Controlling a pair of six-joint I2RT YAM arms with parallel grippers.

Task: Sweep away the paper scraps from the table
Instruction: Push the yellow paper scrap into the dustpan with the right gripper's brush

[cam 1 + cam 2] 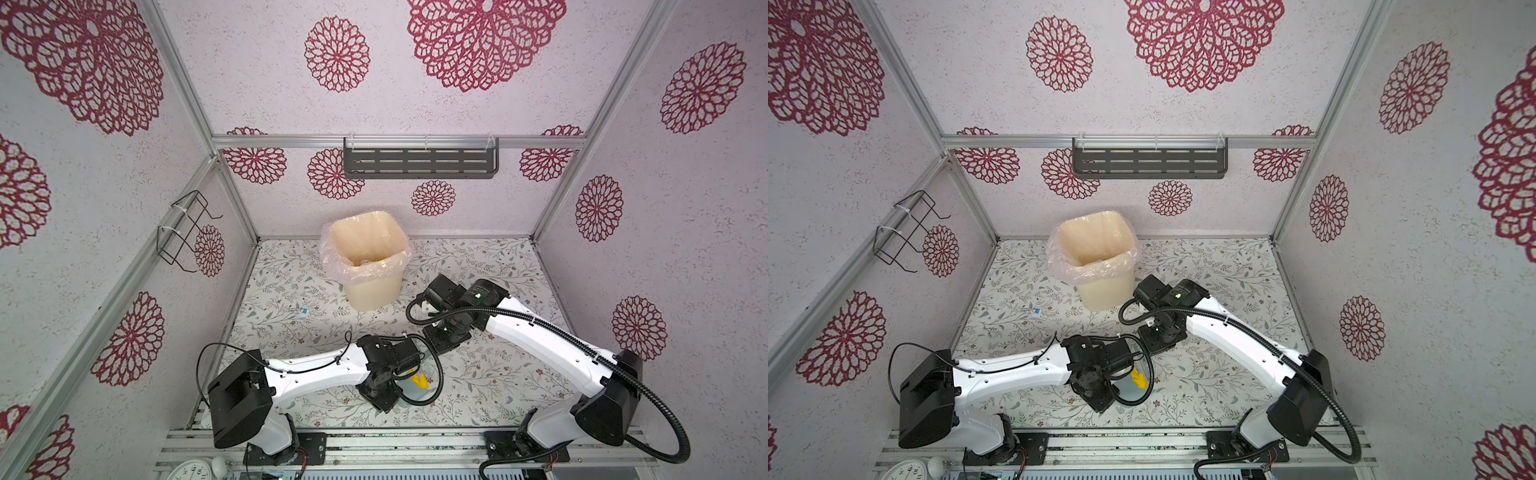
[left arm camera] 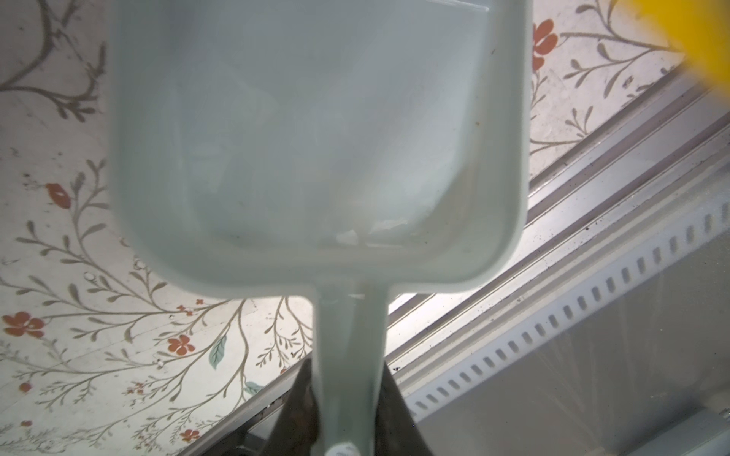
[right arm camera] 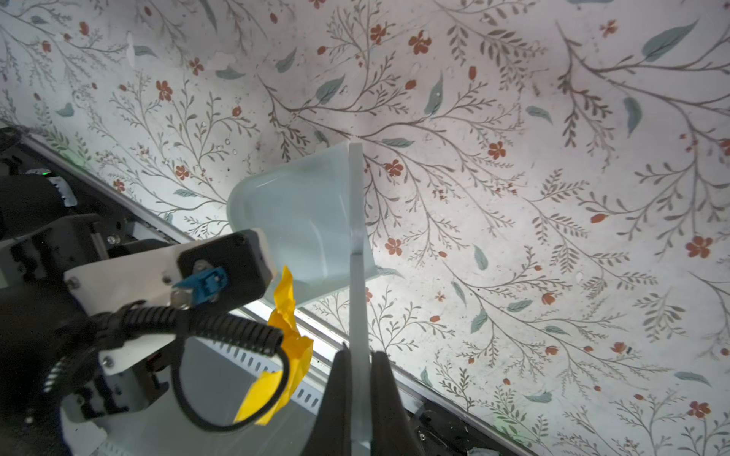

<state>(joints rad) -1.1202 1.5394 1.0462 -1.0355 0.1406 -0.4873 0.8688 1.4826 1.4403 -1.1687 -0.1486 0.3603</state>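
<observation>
My left gripper [image 2: 347, 371] is shut on the handle of the pale blue dustpan [image 2: 316, 138], which hangs low over the table. In the right wrist view the dustpan [image 3: 300, 229] shows beside the left wrist. My right gripper [image 3: 359, 355] is shut on the thin pale handle of the brush [image 3: 356, 237], seen edge-on; its bristles are hidden. One crumpled yellow paper scrap [image 3: 290, 323] sits by the left wrist's cable loop. It shows in both top views [image 1: 419, 380] [image 1: 1139, 379]. I cannot tell what it rests on.
A cream bin [image 1: 365, 257] lined with a clear bag stands at the back middle of the table [image 1: 498, 374]. A tiny whitish-blue bit [image 1: 302, 312] lies left of the bin. The metal rail [image 1: 374, 440] runs along the front edge. Both arms meet near the front middle.
</observation>
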